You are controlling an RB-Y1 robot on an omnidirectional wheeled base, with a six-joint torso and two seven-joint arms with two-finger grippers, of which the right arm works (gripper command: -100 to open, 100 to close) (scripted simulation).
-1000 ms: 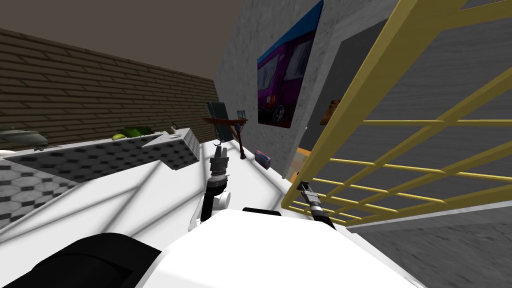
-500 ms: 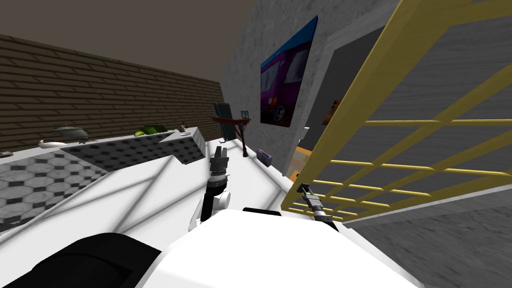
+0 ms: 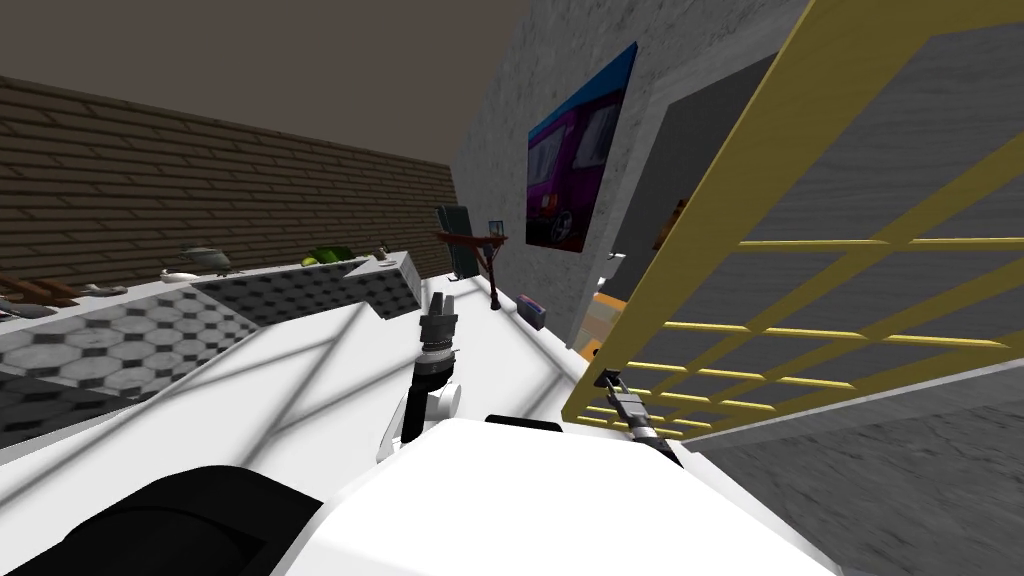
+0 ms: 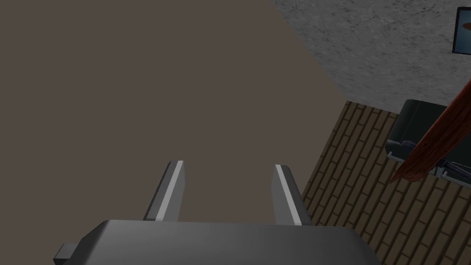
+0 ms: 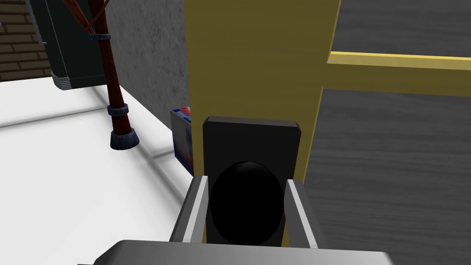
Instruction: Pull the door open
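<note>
Fingers [image 5: 198,207] of the right gripper [image 5: 246,184] are clamping the black knob [image 5: 247,207] at the edge of the yellow lattice door [image 5: 257,55] beside the robot, pulling the door open, while the left gripper [image 4: 227,168] is hanging spread and idle.

A purple van picture [image 3: 578,165] hangs on the grey wall [image 3: 497,130] (small blue box [image 3: 531,313] at its foot).

The door's [image 5: 257,55] knob [image 5: 246,209] sits inside the right hand [image 5: 247,181], the left hand [image 3: 441,301] well apart to its left.
</note>
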